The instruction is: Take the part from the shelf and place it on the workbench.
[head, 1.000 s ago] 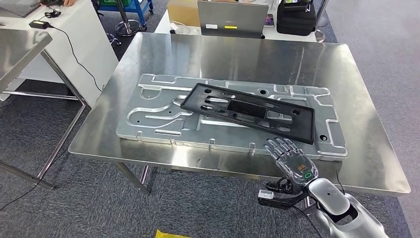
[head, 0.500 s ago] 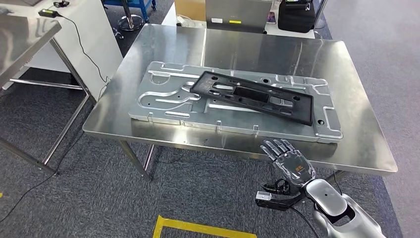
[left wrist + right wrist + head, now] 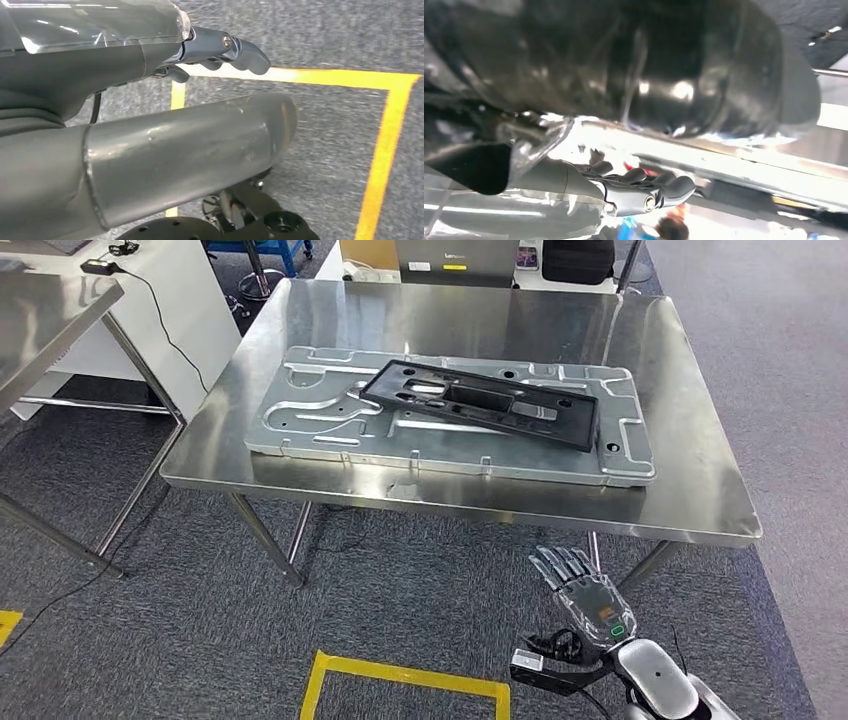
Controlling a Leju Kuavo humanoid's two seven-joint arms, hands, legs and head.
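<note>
The black rectangular frame part (image 3: 480, 402) lies flat and a little askew on a ribbed silver plate (image 3: 310, 425) that rests on the steel workbench (image 3: 690, 490). My right hand (image 3: 585, 590) hangs below and in front of the bench's near edge, apart from the part, with its fingers stretched out and nothing in them. The right wrist view shows the same hand (image 3: 644, 192) with its fingers (image 3: 674, 186) empty under the bench's shiny edge. In the left wrist view my left hand (image 3: 200, 100) hangs over the grey carpet, holding nothing between thumb and fingers (image 3: 240, 50).
Yellow floor tape (image 3: 400, 675) marks a box on the carpet just before me, also seen as yellow tape (image 3: 385, 150). A second steel table (image 3: 50, 330) and a white table (image 3: 190, 300) stand at the left. A laptop (image 3: 455, 255) and a black bag (image 3: 575, 260) sit behind the bench.
The whole picture has shifted: the camera has drawn back from the workbench, and more of the yellow floor tape has come into sight. The part lies still on the plate. My right hand stays empty.
</note>
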